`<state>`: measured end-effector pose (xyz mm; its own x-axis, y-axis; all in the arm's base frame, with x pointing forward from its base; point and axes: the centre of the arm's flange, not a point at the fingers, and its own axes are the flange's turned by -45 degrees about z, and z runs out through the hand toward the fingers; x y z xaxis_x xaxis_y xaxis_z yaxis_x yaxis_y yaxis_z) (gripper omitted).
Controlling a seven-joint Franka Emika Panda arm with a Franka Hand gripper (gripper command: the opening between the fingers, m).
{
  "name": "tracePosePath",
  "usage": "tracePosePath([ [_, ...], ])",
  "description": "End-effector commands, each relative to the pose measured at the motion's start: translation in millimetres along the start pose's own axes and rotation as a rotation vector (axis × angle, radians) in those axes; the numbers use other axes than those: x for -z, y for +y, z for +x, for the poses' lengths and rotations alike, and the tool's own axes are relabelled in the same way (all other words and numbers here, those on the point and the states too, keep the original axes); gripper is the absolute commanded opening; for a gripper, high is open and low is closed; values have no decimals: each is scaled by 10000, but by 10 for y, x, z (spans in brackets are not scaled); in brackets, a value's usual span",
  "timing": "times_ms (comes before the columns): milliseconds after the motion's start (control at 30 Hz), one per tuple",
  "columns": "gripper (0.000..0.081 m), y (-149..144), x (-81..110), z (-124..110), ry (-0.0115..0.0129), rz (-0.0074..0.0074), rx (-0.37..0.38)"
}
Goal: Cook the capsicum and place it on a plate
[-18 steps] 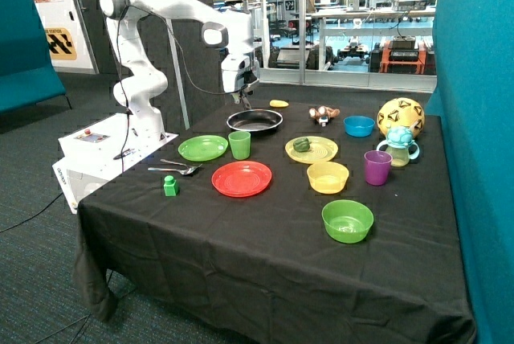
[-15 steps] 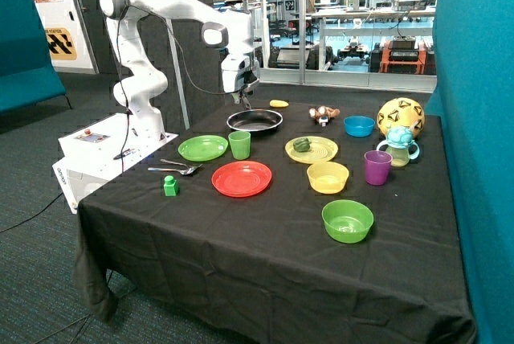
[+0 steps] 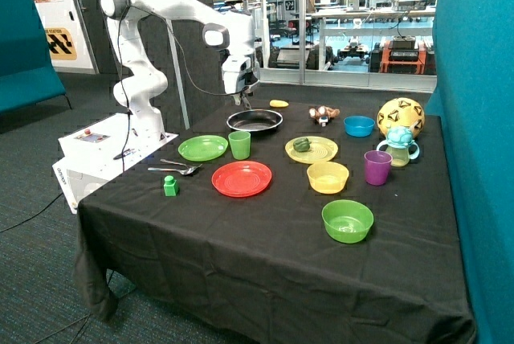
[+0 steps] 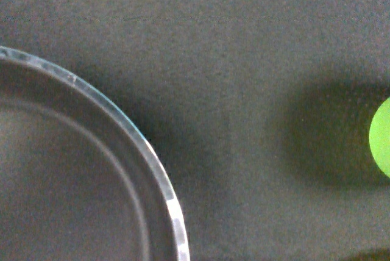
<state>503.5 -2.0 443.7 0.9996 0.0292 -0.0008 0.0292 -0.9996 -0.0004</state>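
Observation:
The capsicum (image 3: 301,145), small and dark green, lies on a yellow plate (image 3: 320,153) near the middle of the table. The green plate (image 3: 202,148) sits bare near the table's edge on the robot's side, beside a green cup (image 3: 239,145). A black frying pan (image 3: 254,120) stands behind the cup. My gripper (image 3: 242,101) hangs well above the pan's edge on the robot's side, far from the capsicum. The wrist view shows the pan's rim (image 4: 159,182), black cloth and a bright green edge (image 4: 381,136); the gripper itself is out of that view.
A red plate (image 3: 241,178), a yellow bowl (image 3: 328,176), a green bowl (image 3: 347,220), a purple cup (image 3: 377,167) and a blue bowl (image 3: 359,125) stand around. A fork and spoon (image 3: 175,168) and a green block (image 3: 170,186) lie near the green plate. A ball (image 3: 400,116) sits at the back.

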Motion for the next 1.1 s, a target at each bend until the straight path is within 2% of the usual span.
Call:
tracePosePath([
  [0,532,33,-61,94,8,-4,280],
  [300,518,87,-122,287,8,-4,687],
  [700,562,102,-283,577,7,-5,1657],
  [1067,665,68,-416,863,7,-5,2234],
])
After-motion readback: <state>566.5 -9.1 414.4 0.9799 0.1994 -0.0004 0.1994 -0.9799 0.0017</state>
